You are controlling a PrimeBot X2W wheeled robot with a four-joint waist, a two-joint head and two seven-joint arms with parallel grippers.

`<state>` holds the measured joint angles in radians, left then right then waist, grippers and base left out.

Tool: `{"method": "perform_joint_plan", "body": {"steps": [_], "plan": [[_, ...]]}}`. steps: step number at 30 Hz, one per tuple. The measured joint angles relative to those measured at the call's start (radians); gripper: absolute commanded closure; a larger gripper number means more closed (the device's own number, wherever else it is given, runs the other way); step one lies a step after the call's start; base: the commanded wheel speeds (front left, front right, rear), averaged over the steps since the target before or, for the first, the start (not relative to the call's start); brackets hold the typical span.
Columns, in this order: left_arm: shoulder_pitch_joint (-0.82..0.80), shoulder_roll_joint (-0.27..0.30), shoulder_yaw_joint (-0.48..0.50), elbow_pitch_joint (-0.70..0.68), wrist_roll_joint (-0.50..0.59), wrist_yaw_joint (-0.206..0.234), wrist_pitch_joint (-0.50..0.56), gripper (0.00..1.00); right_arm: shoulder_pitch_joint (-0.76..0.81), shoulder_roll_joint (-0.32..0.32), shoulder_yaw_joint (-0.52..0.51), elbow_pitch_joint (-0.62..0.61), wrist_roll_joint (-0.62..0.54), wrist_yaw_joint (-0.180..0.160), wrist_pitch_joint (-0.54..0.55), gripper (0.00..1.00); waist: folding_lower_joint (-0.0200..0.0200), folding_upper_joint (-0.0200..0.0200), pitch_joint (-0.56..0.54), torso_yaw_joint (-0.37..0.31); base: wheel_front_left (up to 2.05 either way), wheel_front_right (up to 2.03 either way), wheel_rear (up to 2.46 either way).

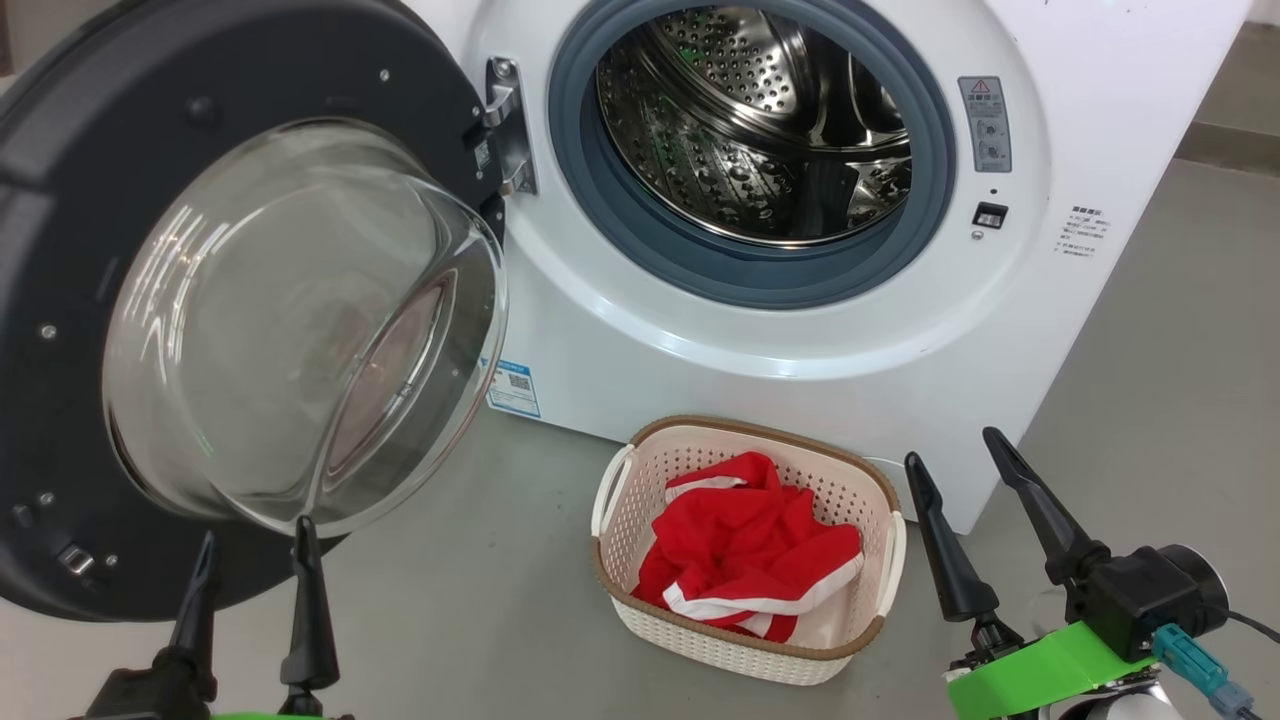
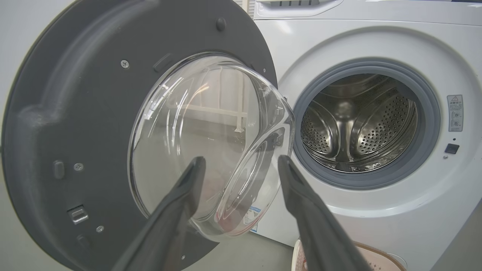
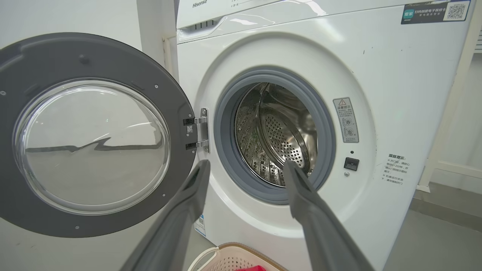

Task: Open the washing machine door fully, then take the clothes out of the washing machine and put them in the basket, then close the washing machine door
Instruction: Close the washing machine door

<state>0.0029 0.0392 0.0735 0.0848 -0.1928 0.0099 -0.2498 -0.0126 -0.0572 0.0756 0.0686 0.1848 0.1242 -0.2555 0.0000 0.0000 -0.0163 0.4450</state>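
Washing machine door (image 1: 60, 300) stands swung wide at left, glass bowl bulging toward the cam. Bare grey floor (image 1: 480, 560) lies btwn its lower rim and the basket (image 1: 700, 425). The basket sits just in front of the white washing machine (image 1: 800, 330), handles left and right, w/ red, white-trimmed clothes (image 1: 745, 550) heaped inside. Left gripper (image 1: 255, 532) and right gripper (image 1: 950, 446) hover, jaws spread, holding nothing.

grey floor (image 1: 480, 560), washing machine (image 1: 780, 330), basket (image 1: 745, 640)
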Motion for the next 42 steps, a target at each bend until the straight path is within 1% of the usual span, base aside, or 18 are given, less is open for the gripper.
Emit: {"method": "perform_joint_plan", "body": {"steps": [7, 8, 9, 10, 11, 15, 18, 21, 24, 27, 32, 33, 36, 39, 42], "plan": [[0.0, 0.0, 0.0, 0.0, 0.0, 0.011, 0.0, 0.0, -0.011, 0.0, 0.002, 0.002, 0.0, 0.0, 0.0, 0.0, 0.0, 0.0, 0.0, 0.0, 0.0, 0.0, 0.0], [0.0, 0.0, 0.0, 0.0, 0.0, 0.016, 0.0, 0.13, -0.011, 0.0, 0.002, 0.002, 0.0, 0.0, 0.0, 0.0, 0.0, 0.0, 0.0, -0.001, 0.0, 0.0, 0.0], [0.0, 0.0, -0.001, 0.002, 0.0, 0.017, 0.0, 0.41, -0.011, 0.0, 0.002, 0.003, 0.0, 0.0, 0.0, 0.0, 0.0, 0.0, 0.0, -0.001, 0.0, 0.0, 0.0], [0.0, 0.0, -0.002, 0.005, 0.0, 0.017, 0.0, 0.78, -0.011, 0.0, 0.002, 0.003, 0.0, 0.0, 0.0, 0.0, 0.0, 0.0, -0.001, -0.002, 0.0, 0.0, 0.0], [0.0, 0.0, -0.003, 0.007, 0.0, 0.017, 0.0, 1.0, -0.011, 0.0, 0.003, 0.003, 0.0, 0.0, 0.0, 0.0, 0.0001, 0.0, -0.001, -0.002, 0.0, 0.0, 0.0], [-0.001, 0.003, -0.002, 0.008, 0.009, 0.028, 0.0, 1.0, -0.011, 0.0, 0.004, 0.005, 0.0, 0.0, 0.0, 0.0, 0.0001, 0.0, -0.002, -0.006, 0.0, 0.0, 0.0], [-0.021, 0.006, 0.002, -0.008, 0.008, 0.028, 0.0, 1.0, -0.011, 0.0, 0.003, 0.006, 0.0, 0.0, 0.0, 0.0, 0.0001, 0.0, -0.001, -0.006, 0.0, 0.0, 0.0], [-0.082, 0.021, 0.005, -0.027, 0.008, 0.028, 0.0, 1.0, -0.011, -0.001, 0.003, 0.007, 0.0, 0.0, 0.0, 0.0, 0.0, 0.0, 0.002, -0.006, 0.0, 0.0, 0.0], [-0.172, 0.05, 0.023, -0.036, 0.01, 0.029, 0.0, 1.0, -0.011, -0.003, 0.005, 0.009, 0.0, 0.0, 0.0, 0.0, 0.0, 0.0, 0.004, -0.01, 0.0, 0.0, 0.0], [-0.267, 0.084, 0.039, -0.039, 0.024, 0.044, -0.004, 1.0, -0.011, -0.007, 0.006, 0.011, 0.0, 0.0, 0.0, 0.0, 0.0, 0.0, 0.005, -0.02, 0.0, 0.0, 0.0], [-0.419, 0.132, 0.119, -0.028, 0.029, 0.102, 0.004, 1.0, -0.01, -0.013, 0.003, 0.013, 0.0, 0.0, 0.0, 0.0, 0.0001, 0.0, 0.002, -0.042, 0.0, 0.0, 0.0], [-0.444, 0.144, 0.134, -0.019, 0.027, 0.111, 0.015, 1.0, -0.01, -0.013, 0.003, 0.013, 0.0, 0.0, 0.0, 0.0, 0.0, 0.0, 0.002, -0.046, 0.0, 0.0, 0.0], [-0.512, 0.179, 0.189, 0.037, -0.012, 0.121, 0.045, 1.0, -0.01, -0.016, 0.001, 0.013, 0.0, 0.0, 0.0, 0.0, 0.0001, 0.0, 0.001, -0.06, 0.0, 0.0, 0.0], [-0.573, 0.218, 0.234, 0.13, -0.038, 0.134, 0.083, 1.0, -0.01, -0.018, 0.001, 0.013, 0.0, 0.0, 0.0, 0.0, 0.0, 0.0, 0.003, -0.07, 0.0, 0.0, 0.0], [-0.628, 0.245, 0.282, 0.24, -0.082, 0.144, 0.13, 1.0, -0.009, -0.018, 0.002, 0.015, 0.0, 0.0, 0.0, 0.0, 0.0, 0.0, 0.003, -0.079, 0.0, 0.0, 0.0]]}}
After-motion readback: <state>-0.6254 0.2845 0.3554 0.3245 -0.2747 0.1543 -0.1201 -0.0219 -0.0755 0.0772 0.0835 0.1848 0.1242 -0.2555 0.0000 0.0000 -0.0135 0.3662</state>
